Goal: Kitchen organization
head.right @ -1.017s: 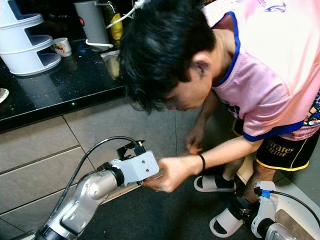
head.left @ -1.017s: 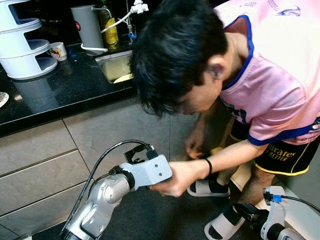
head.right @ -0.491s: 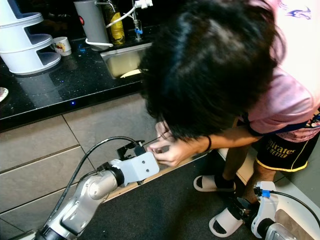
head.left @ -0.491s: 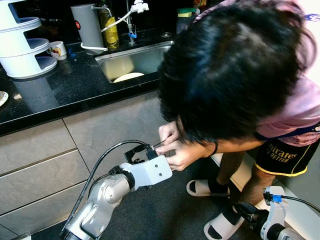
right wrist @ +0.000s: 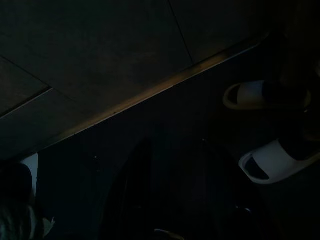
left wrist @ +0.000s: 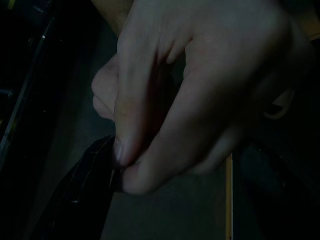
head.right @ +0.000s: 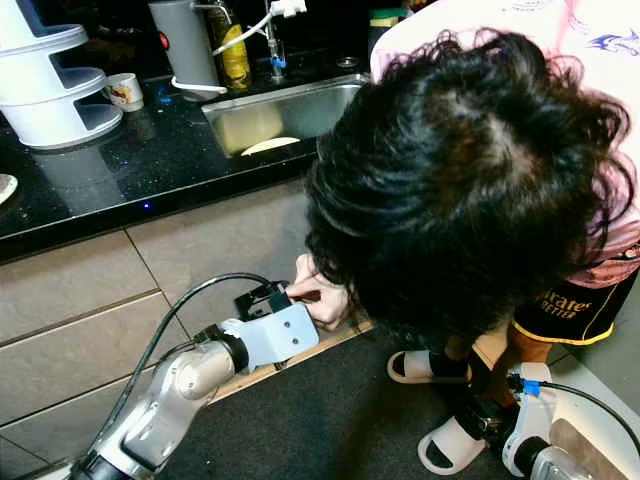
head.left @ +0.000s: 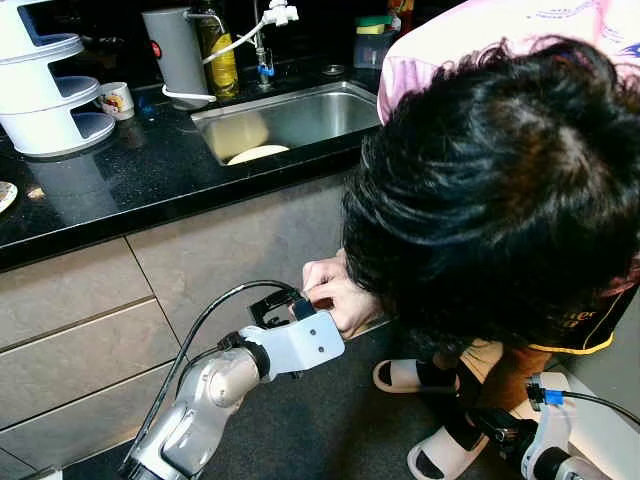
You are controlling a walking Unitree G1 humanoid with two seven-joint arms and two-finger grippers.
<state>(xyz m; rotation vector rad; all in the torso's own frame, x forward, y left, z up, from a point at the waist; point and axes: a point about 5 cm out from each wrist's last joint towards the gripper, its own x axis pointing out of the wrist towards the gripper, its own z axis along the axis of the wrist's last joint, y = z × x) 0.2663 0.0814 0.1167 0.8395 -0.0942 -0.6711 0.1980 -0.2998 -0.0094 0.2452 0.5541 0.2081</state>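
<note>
**Person's hand at the left gripper by the kitchen cabinets**

The left gripper [head.left: 285,305] is raised before the grey cabinet fronts [head.left: 90,320]; whether its fingers are apart or closed cannot be told, since a person's hand [head.left: 335,295] covers them, pinching at one black finger [left wrist: 82,185]. The person [head.left: 500,190] bends low over it. The right gripper [head.left: 495,425] hangs idle near white sandals [head.left: 405,375], its spread unclear. Behind, a black counter [head.left: 130,175] holds a sink [head.left: 290,115].

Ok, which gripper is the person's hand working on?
The left gripper, raised before the cabinet; the person's hand pinches at its fingers. The right gripper hangs low near the sandals.
</note>
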